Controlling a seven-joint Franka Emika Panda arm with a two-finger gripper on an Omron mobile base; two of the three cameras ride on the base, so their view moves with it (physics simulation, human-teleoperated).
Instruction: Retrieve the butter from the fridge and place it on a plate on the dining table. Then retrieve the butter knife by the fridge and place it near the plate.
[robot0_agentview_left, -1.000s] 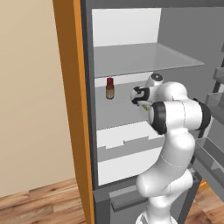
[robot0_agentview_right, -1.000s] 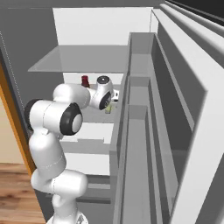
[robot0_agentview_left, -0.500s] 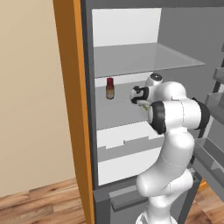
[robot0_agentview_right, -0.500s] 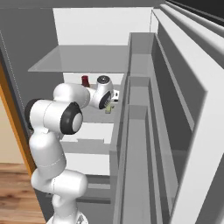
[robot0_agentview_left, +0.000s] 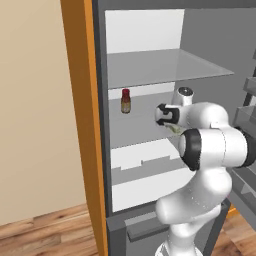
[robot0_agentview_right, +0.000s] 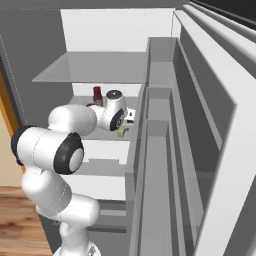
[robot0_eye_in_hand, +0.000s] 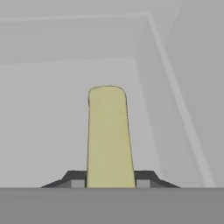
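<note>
The fridge (robot0_agentview_left: 145, 35) stands open, with a white interior and glass shelves. My arm reaches onto its middle shelf. The butter (robot0_eye_in_hand: 109, 135), a pale-yellow stick, stands out straight ahead in the hand view, and my gripper (robot0_eye_in_hand: 109, 181) is shut on its near end, a dark fingertip (robot0_eye_in_hand: 75, 180) pressed to each side. From the base the butter (robot0_agentview_left: 176, 130) is a small pale patch under the hand, low over the shelf (robot0_agentview_right: 121, 131). The plate, dining table and butter knife are out of view.
A small brown bottle with a red cap (robot0_agentview_left: 125, 101) stands at the shelf's back left, behind the hand (robot0_agentview_right: 97, 94). The glass shelf above (robot0_agentview_left: 165, 67) is close overhead. The open door's grey racks (robot0_agentview_right: 160, 150) line the right side. An orange panel (robot0_agentview_left: 75, 100) borders the left.
The jaws have stayed shut on the butter. The arm and hand have drawn back a little towards the fridge's front, and the bottle has stayed put.
</note>
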